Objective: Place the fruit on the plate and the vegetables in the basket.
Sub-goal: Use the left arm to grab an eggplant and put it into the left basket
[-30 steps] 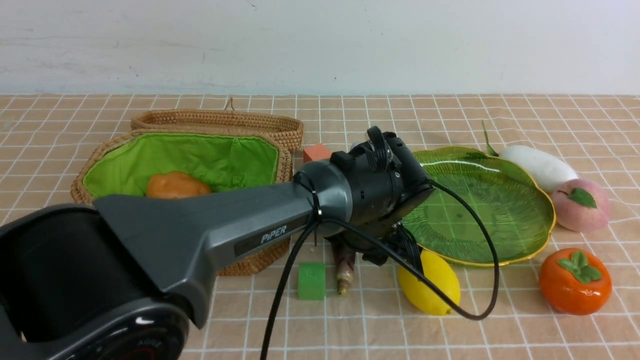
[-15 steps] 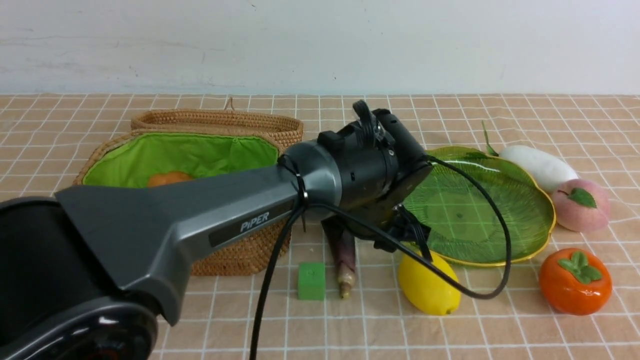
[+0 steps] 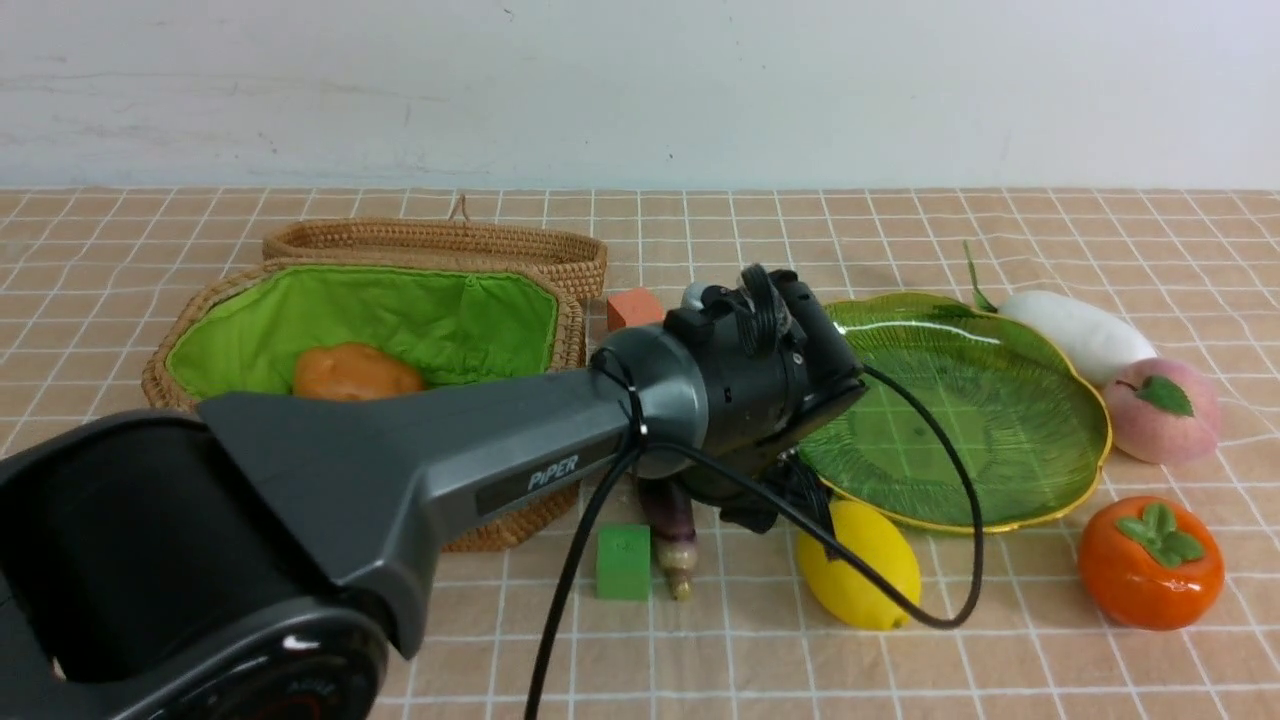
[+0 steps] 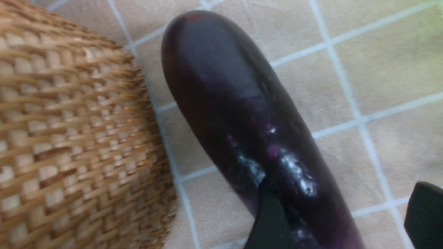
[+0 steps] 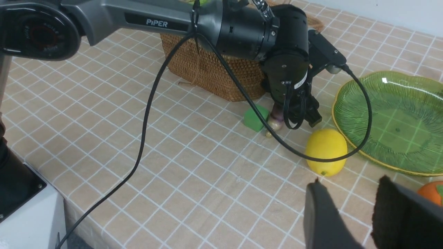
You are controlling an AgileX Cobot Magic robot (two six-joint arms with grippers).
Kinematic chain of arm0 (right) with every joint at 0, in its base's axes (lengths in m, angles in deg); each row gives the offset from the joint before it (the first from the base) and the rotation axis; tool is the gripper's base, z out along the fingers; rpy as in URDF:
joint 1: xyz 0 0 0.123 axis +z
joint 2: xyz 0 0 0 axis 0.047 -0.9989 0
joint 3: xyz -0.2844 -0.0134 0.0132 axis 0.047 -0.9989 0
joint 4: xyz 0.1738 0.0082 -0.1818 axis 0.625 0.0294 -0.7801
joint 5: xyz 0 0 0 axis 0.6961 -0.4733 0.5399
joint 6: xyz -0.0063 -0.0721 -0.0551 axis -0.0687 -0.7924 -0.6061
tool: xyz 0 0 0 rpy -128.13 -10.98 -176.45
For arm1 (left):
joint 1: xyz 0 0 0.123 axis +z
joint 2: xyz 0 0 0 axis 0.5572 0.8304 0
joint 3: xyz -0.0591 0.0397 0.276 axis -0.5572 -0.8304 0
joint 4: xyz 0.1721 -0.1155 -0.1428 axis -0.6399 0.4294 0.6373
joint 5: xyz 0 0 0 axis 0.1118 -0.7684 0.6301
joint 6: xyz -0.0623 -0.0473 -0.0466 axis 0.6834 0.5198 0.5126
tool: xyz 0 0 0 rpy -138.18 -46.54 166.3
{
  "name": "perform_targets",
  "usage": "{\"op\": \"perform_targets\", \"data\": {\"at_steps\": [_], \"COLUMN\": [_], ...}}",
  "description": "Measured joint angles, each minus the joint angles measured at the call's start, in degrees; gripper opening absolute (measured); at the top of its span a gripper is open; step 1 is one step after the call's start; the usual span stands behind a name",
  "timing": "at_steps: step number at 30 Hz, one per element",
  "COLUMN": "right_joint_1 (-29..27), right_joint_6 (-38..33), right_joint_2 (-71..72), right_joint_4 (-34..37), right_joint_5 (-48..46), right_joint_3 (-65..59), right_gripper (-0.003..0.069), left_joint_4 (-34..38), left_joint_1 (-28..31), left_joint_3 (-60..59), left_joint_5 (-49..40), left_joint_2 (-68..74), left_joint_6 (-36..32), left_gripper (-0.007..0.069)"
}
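Observation:
The dark purple eggplant [image 3: 672, 523] lies on the cloth beside the wicker basket [image 3: 190, 330], which holds the potato [image 3: 352, 372]. My left gripper [image 4: 344, 183] is low over the eggplant [image 4: 242, 114]. Its jaws are open, with one finger [image 4: 270, 218] against the eggplant and the other apart from it. The lemon [image 3: 858, 565], persimmon [image 3: 1150, 562], peach [image 3: 1163, 410] and white radish [image 3: 1080, 330] lie around the green plate [image 3: 1000, 420]. My right gripper [image 5: 351, 181] is open and empty above the cloth near the lemon [image 5: 326, 151]. The carrot is out of view.
A green cube [image 3: 623, 562] sits next to the eggplant's stem and an orange cube [image 3: 633, 306] behind my left wrist. The basket lid [image 3: 440, 245] leans behind the basket. A black cable [image 3: 940, 600] loops from the left wrist over the lemon.
My left wrist rose and shifted left half a second ago, then came back down over the eggplant. The eggplant's stem end has shifted slightly.

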Motion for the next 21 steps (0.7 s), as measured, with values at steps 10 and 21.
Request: {"op": "perform_targets", "data": {"at_steps": [10, 21], "right_joint_1": [0.00, 0.00], "right_joint_6": [-0.05, -0.18], "right_joint_2": [0.00, 0.00], "right_joint_4": [-0.77, -1.19], "right_joint_5": [0.00, 0.00], "right_joint_3": [0.00, 0.00], "right_gripper": [0.0234, 0.0235], "left_joint_4": [-0.86, 0.05], "left_joint_1": [-0.17, -1.14], "left_joint_3": [0.07, -0.05], "left_joint_5": [-2.00, -0.87], "left_joint_2": [0.05, -2.07], "left_joint_6": [0.05, 2.48], "left_gripper": [0.0480, 0.0477]}}
